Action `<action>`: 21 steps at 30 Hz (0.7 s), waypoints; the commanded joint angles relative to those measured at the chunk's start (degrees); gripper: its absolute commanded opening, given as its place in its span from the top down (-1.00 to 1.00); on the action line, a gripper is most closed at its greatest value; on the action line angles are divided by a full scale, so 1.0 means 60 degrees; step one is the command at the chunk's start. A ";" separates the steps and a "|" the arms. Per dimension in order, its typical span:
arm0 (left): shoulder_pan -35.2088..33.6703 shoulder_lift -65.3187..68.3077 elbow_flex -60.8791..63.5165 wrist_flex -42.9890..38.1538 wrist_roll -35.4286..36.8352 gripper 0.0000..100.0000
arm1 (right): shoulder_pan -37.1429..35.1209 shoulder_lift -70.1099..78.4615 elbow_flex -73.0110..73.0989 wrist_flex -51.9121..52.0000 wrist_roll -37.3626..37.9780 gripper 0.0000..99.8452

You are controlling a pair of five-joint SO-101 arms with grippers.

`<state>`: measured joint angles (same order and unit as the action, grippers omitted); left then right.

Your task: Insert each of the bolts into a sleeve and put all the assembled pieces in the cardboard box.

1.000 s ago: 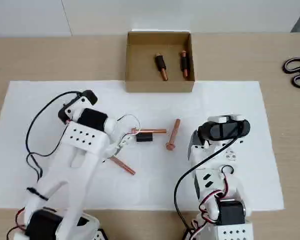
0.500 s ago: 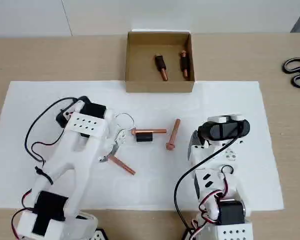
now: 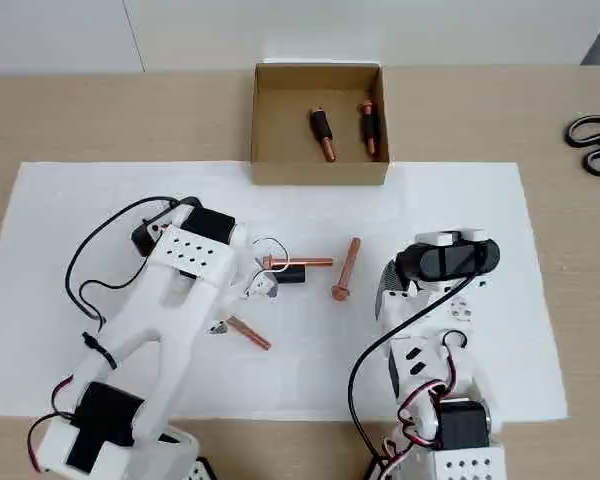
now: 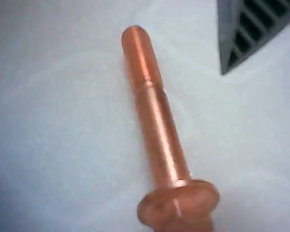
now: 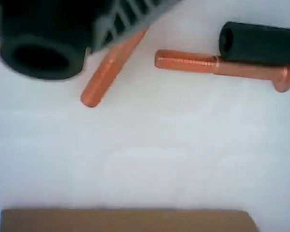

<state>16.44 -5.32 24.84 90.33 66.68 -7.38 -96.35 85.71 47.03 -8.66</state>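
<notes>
Directly under the left end effector (image 3: 242,306) lies a copper-coloured metal bolt with a flanged head (image 4: 157,130), flat on the white paper sheet (image 3: 70,200) that covers the tabletop (image 3: 100,110). The end effector hangs wide. One ribbed grey finger (image 4: 251,34) sits off to the side of the shank without touching it, a spread that looks meant to straddle the bolt for a pick.

On the side toward the right arm, a second copper bolt (image 3: 305,262) rests with a loose black cylindrical sleeve (image 3: 291,275) touching its shank near the head. The sleeve is beside the bolt rather than around it, as the right wrist view makes plain. A third copper bolt (image 3: 346,268) lies between that pair and the right end effector (image 3: 386,290).

The right end effector seems closed on another black sleeve (image 5: 41,53), its bore facing outward. It is probably held that way so the other arm can push a bolt in.

Beyond both end effectors, the open cardboard box (image 3: 320,172) holds two assembled pieces (image 3: 322,133), each a bolt through a sleeve, lying apart. By my judgement, three bolts are not yet sleeved and boxed.
</notes>
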 commanded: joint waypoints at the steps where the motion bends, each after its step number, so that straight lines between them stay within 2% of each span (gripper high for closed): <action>1: 0.0015 -0.0059 -0.0315 -0.0088 0.0059 0.38 | 0.0359 -0.0139 -0.0044 -0.0139 0.0000 0.99; 4: -0.0161 -0.0044 -0.0315 -0.0117 0.0088 0.38 | 0.0505 -0.0139 -0.0044 -0.0139 0.0000 0.99; 11: -0.0908 -0.0044 0.0623 -0.1187 0.0322 0.38 | 0.0505 -0.0139 -0.0044 -0.0139 0.0000 0.99; 21: -0.0850 -0.0044 0.1092 -0.1436 0.0337 0.38 | 0.0505 -0.0139 -0.0059 -0.0139 0.0000 0.99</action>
<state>11.52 -5.32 31.52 82.15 68.26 -4.92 -96.35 85.71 47.03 -8.66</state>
